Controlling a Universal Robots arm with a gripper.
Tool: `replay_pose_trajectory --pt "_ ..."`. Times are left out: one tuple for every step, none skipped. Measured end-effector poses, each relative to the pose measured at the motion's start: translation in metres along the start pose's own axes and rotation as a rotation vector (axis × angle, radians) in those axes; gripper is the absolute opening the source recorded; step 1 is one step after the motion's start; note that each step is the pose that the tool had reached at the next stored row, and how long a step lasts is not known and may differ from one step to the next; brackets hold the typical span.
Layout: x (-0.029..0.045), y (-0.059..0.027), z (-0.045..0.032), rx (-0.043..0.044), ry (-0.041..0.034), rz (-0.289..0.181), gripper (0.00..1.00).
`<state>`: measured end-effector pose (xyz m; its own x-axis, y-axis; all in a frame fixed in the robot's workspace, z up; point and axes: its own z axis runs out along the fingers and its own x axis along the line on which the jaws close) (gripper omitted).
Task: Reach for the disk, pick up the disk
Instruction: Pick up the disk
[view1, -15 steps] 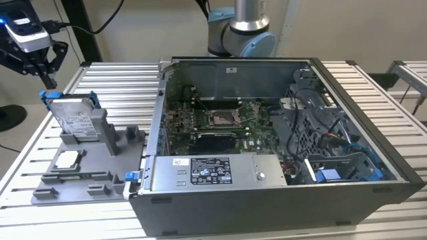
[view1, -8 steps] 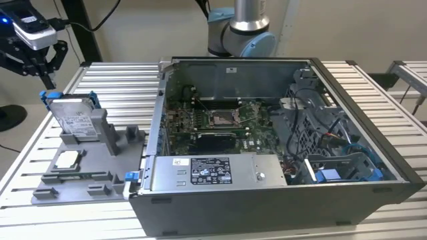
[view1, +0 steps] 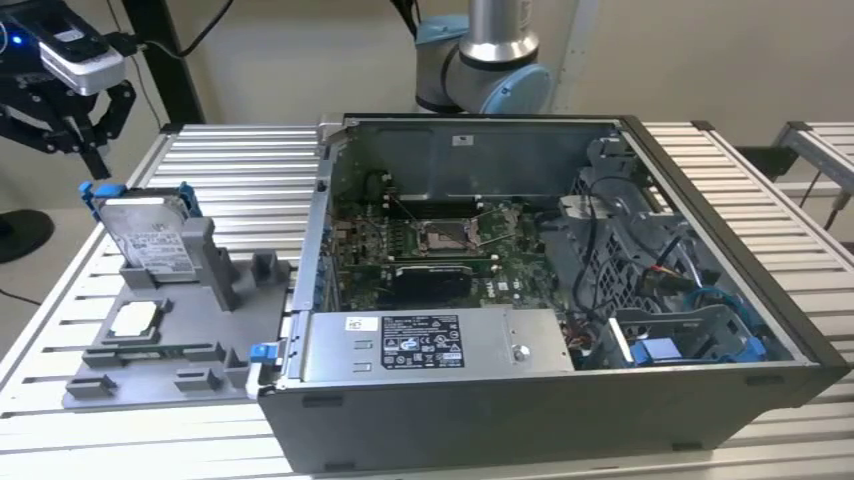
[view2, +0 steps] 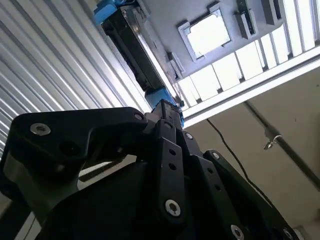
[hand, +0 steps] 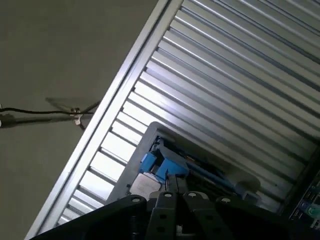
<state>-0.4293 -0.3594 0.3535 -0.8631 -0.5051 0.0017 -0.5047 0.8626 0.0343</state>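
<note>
Silver disk (view1: 144, 238), lower edge hidden by grey holder (view1: 211, 262).

One disk (view1: 144, 236), one chip (view1: 134, 318), one computer case (view1: 507, 425).

Silver disk (view1: 144, 238), blue frame, white label, leaning upright in grey holder (view1: 180, 300).

Disk (view1: 144, 236) silver metal, blue plastic frame (view1: 96, 190); table (view1: 227, 165) ribbed metal.
</note>
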Motion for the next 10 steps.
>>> replay_pose_trajectory --pt "0.0 0.0 0.0 0.0001 0.0007 -0.018 0.0" --pt "0.0 0.0 0.0 0.0003 0.0014 -0.037 0.0" --pt "0.0 0.0 0.0 0.0004 0.0021 -0.053 0.0" --pt "0.0 0.0 0.0 0.0006 0.0028 -0.072 0.0" --pt "0.0001 0.0 0.0 0.0009 0.0036 -0.09 0.0" --pt "0.0001 0.0 0.0 0.0011 0.0044 -0.108 0.0" --pt "0.0001 0.0 0.0 0.0014 0.0051 -0.126 0.0" --pt "0.0001 0.0001 0.0 0.0015 0.0058 -0.144 0.0" --pt "0.0001 0.0001 0.0 0.0018 0.0065 -0.162 0.0" --pt "0.0001 0.0001 0.0 0.002 0.0072 -0.18 0.0"
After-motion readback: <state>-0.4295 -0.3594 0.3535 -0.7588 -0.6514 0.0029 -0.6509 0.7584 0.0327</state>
